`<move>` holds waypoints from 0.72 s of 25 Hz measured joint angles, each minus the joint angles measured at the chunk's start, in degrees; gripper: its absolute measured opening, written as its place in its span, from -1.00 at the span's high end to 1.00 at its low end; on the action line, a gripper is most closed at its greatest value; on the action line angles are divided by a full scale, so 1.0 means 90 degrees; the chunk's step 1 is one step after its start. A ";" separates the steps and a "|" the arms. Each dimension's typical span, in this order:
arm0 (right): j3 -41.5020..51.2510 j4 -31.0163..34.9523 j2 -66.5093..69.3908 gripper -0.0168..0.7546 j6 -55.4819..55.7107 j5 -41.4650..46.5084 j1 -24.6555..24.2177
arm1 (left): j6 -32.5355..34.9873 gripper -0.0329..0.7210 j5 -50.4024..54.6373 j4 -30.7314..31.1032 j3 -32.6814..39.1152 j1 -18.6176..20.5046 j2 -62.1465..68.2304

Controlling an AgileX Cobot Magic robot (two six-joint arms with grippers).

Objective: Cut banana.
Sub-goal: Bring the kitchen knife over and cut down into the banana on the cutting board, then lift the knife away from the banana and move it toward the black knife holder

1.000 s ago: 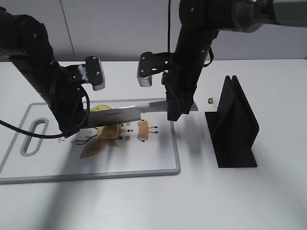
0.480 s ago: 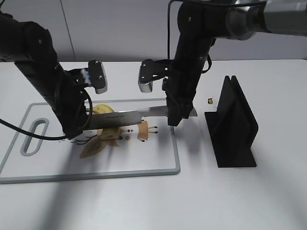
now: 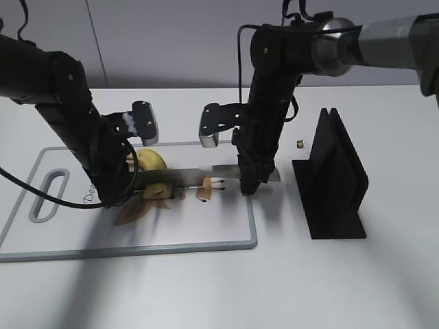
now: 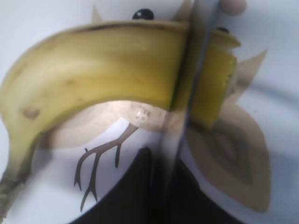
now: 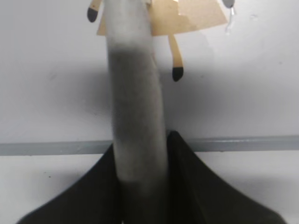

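A yellow banana [image 3: 149, 159] lies on the white cutting board [image 3: 171, 233], over its printed deer picture. A long knife [image 3: 185, 177] lies level across the board, its blade sunk into the banana. In the left wrist view the blade [image 4: 187, 93] passes through the banana [image 4: 93, 60] near its right end, with a short piece to the right of the cut. My left gripper [image 3: 116, 188] is shut on the blade's far end [image 4: 163, 186]. My right gripper [image 3: 250, 181] is shut on the grey knife handle [image 5: 135, 93] at the board's right edge.
A black knife stand [image 3: 336, 185] stands on the table right of the board. A small gold object [image 3: 300, 144] lies behind it. The board's handle slot [image 3: 48, 195] is at its left end.
Both arms have lowered, bringing the knife down from above the board into the banana. The banana has stayed in place.
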 joint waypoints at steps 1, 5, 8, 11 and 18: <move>0.0000 0.0008 0.0000 0.46 0.0000 -0.0015 0.0000 | 0.0000 0.85 0.0000 0.0005 0.0000 0.0000 0.0005; -0.0007 0.0008 0.0000 0.46 0.0000 0.0020 0.0000 | 0.0000 0.85 0.0019 0.0005 -0.0005 0.0000 0.0005; -0.0007 0.0008 -0.0007 0.46 0.0000 0.0020 0.0000 | 0.0000 0.85 0.0019 0.0005 -0.0005 0.0000 -0.0025; 0.0009 0.0013 -0.0068 0.46 0.0000 0.0018 0.0000 | 0.0000 0.85 0.0004 0.0005 0.0001 0.0000 -0.0128; 0.0073 0.0097 -0.0354 0.46 0.0000 -0.0069 0.0014 | -0.0021 0.85 0.0083 0.0095 0.0131 -0.0002 -0.0524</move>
